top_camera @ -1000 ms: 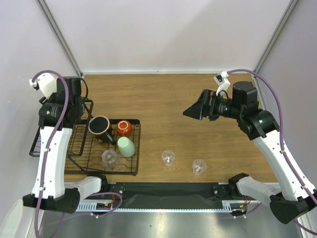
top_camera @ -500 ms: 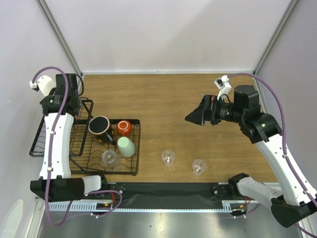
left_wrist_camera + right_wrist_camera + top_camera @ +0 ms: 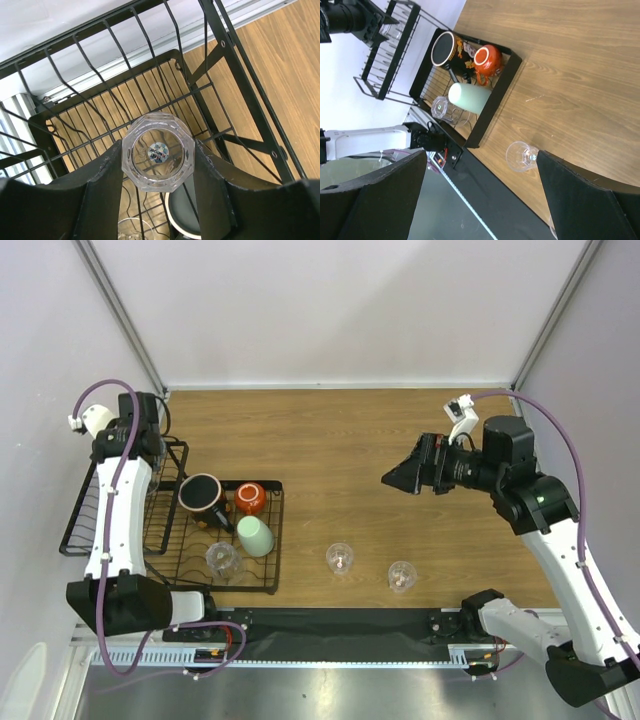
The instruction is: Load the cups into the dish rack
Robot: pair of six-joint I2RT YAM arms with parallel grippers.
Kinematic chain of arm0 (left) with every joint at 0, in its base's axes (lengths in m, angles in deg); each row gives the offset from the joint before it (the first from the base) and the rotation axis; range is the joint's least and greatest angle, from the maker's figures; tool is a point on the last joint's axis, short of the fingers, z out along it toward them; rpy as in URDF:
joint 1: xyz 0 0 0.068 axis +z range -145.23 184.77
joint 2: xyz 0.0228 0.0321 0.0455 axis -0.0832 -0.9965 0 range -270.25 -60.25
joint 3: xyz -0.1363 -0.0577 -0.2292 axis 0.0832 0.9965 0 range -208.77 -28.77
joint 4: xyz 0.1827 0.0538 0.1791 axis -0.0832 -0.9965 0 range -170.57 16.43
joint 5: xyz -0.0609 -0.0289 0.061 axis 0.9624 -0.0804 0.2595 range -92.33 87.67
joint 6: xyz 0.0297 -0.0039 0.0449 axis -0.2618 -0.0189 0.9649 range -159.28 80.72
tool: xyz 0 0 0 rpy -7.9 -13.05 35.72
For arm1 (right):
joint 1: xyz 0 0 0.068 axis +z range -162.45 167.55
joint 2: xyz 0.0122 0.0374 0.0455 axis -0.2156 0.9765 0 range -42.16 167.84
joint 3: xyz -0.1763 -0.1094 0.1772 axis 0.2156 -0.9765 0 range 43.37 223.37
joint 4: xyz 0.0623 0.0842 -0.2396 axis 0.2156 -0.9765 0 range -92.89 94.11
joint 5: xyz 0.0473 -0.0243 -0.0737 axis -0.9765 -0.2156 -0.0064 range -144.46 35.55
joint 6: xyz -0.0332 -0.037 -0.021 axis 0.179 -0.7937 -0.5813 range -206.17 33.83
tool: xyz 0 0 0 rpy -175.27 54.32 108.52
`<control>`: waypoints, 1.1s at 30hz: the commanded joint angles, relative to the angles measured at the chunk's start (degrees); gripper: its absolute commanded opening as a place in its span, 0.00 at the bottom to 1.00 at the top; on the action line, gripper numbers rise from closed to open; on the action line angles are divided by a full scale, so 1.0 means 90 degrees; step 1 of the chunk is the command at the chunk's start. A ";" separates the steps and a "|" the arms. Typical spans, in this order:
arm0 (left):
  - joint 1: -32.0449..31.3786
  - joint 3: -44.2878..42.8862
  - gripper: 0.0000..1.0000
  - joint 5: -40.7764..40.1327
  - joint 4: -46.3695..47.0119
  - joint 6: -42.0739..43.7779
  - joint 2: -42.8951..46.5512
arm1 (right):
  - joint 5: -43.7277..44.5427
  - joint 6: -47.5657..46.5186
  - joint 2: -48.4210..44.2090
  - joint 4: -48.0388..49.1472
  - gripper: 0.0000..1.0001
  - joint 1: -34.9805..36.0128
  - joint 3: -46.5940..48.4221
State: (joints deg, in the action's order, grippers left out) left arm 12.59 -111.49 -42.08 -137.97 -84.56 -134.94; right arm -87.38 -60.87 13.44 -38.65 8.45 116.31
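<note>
the left tool (image 3: 158, 166) grips a faceted clear tumbler (image 3: 158, 150), one finger pressed to each side, and holds it over the tall wire basket (image 3: 78, 525) at the left end of the dish rack (image 3: 272, 540). the wrist view looks straight into the tumbler, with the basket's black wires behind it. on the flat grid of the rack lie a dark mug (image 3: 202, 494), an orange-red cup (image 3: 250, 499) just beside it, a mint-green cup (image 3: 255, 536) on its side nearer the arms, and a clear tumbler (image 3: 221, 558) at the near edge. two more clear tumblers (image 3: 340, 558) (image 3: 402, 575) stand on the table (image 3: 340, 430), right of the rack and apart from each other. the right tool (image 3: 390, 478) hangs above the table with its jaws spread wide and nothing between them, well apart from both tumblers.
</note>
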 commanded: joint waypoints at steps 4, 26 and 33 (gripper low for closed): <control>0.0098 -0.0058 0.00 0.0256 0.0173 -0.0350 -0.0157 | -0.0091 -0.0106 0.0297 0.0288 0.99 -0.0126 0.0185; 0.0342 0.0352 0.13 0.0490 0.0564 -0.0409 -0.0031 | 0.0045 -0.0487 0.0815 0.0220 1.00 0.0284 0.0498; 0.0353 0.0499 0.55 0.0656 0.0613 -0.0360 0.0067 | 0.0045 -0.0497 0.0815 0.0230 1.00 0.0343 0.0489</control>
State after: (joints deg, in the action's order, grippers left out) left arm 15.08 -108.69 -39.83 -131.22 -86.85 -134.53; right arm -87.69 -64.06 20.96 -36.88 11.19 118.26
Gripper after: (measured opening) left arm 0.550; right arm 0.994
